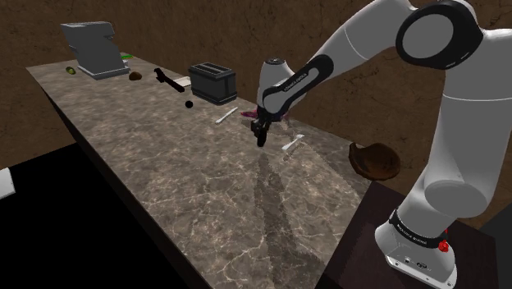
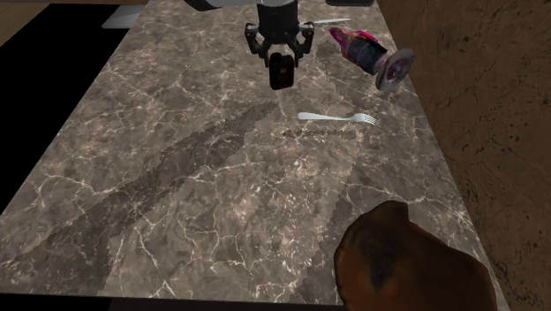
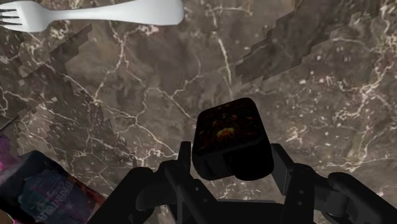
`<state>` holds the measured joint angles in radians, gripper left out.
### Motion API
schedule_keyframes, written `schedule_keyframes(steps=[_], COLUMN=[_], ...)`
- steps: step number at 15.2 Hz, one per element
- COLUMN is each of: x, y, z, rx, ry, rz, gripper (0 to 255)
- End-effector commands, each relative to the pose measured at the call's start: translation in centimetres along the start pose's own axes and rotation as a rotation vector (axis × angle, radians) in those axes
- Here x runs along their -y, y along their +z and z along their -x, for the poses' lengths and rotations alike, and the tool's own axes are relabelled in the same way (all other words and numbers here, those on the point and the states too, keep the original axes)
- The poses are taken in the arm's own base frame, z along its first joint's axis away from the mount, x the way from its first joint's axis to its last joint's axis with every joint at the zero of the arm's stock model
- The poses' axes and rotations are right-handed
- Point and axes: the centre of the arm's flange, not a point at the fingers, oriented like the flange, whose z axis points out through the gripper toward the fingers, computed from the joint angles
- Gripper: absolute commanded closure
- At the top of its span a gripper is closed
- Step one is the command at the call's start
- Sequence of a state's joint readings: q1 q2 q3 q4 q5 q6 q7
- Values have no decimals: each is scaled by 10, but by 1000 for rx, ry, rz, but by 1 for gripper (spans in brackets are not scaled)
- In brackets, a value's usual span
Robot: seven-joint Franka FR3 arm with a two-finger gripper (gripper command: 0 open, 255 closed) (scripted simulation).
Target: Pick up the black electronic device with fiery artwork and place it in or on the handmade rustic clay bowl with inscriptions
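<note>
The black device with fiery artwork point(image 3: 227, 137) hangs above the marble counter, clasped between my fingers. My gripper point(image 2: 281, 60) is shut on the device point(image 2: 282, 71), which points down from the hand. In the shoulder view the gripper point(image 1: 261, 131) holds it a short way over the countertop, near the middle of the counter's far side. The brown clay bowl point(image 1: 375, 159) sits at the counter's end near the stand; it shows large at the second exterior view's lower right point(image 2: 415, 265).
A white fork point(image 2: 338, 117) lies on the counter point(image 2: 177, 177) beside the gripper, also seen as fork point(image 3: 102, 13). A pink-purple can point(image 2: 366, 51) lies on its side. A toaster point(image 1: 213, 82), large grey appliance and small items stand farther along.
</note>
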<state>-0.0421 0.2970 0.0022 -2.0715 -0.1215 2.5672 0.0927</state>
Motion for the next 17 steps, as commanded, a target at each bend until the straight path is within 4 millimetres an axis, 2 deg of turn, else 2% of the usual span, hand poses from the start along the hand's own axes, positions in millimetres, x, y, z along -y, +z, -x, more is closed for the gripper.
schedule_keyframes(steps=[1, 17], x=[0, -6], y=[-10, -92], z=[-2, -18], rx=[0, 0], ry=[0, 0], rz=[0, 0], gripper=[255, 255])
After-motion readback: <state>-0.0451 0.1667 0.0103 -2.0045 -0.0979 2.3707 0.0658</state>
